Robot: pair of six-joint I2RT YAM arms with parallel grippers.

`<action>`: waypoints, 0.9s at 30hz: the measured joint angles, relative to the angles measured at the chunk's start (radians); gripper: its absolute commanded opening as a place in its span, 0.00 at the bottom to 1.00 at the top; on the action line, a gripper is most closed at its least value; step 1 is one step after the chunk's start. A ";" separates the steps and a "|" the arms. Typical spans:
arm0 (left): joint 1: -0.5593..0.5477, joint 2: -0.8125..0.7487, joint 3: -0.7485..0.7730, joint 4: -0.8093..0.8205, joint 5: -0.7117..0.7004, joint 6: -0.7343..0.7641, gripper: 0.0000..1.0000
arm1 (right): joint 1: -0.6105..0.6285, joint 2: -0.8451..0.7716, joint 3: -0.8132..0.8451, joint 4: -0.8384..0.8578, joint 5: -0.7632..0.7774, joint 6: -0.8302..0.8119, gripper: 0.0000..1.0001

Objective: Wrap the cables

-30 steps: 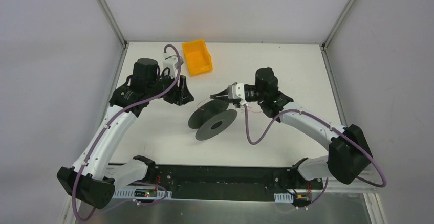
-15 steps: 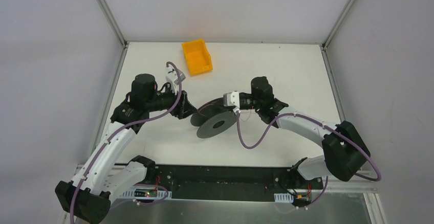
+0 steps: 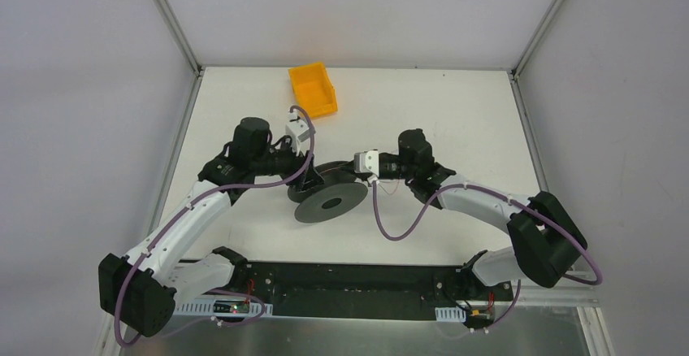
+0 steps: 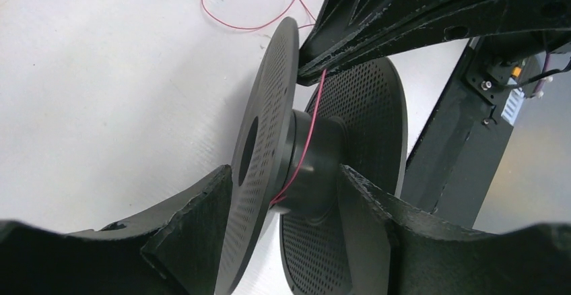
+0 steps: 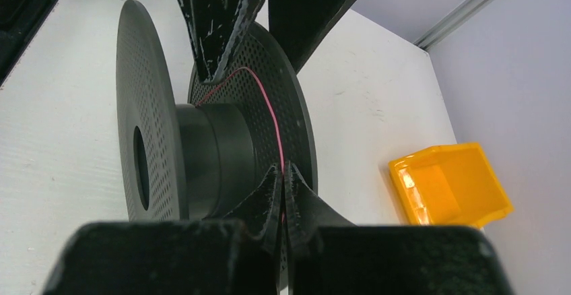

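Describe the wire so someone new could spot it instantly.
On the white table sits a black spool. Over its hub runs the wire, pinched in the right gripper. It is hair-thin and red, unlike the thick purple arm cables.

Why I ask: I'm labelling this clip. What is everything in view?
spool: one, black with perforated flanges, middle of the table, between the two grippers
cable: one, thin and red, over the spool's hub, loose loops on the table beside it
bin: one, yellow, far side of the table, apart from the spool
table: one, white, under everything
base rail: one, black, near edge
left arm, right arm: two, white with purple leads, reaching in from the near edge
left gripper: one, black, open, a finger either side of one spool flange
right gripper: one, black, shut on the cable by the spool
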 measured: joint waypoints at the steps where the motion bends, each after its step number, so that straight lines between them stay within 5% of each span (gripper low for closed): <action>1: -0.008 0.004 0.000 0.002 -0.002 0.005 0.55 | 0.000 0.002 0.000 0.005 0.002 0.002 0.00; 5: -0.028 0.009 -0.013 0.014 -0.022 0.026 0.49 | 0.000 0.017 0.000 0.031 0.004 0.021 0.00; 8: -0.034 0.010 -0.015 0.016 -0.038 0.035 0.31 | 0.001 0.029 -0.001 0.049 0.008 0.038 0.00; 17: -0.040 0.011 -0.015 0.023 -0.071 0.058 0.44 | 0.005 0.043 -0.006 0.092 0.018 0.074 0.00; 27: -0.040 -0.008 -0.037 0.019 -0.125 0.067 0.44 | 0.018 0.061 -0.004 0.064 0.002 0.080 0.00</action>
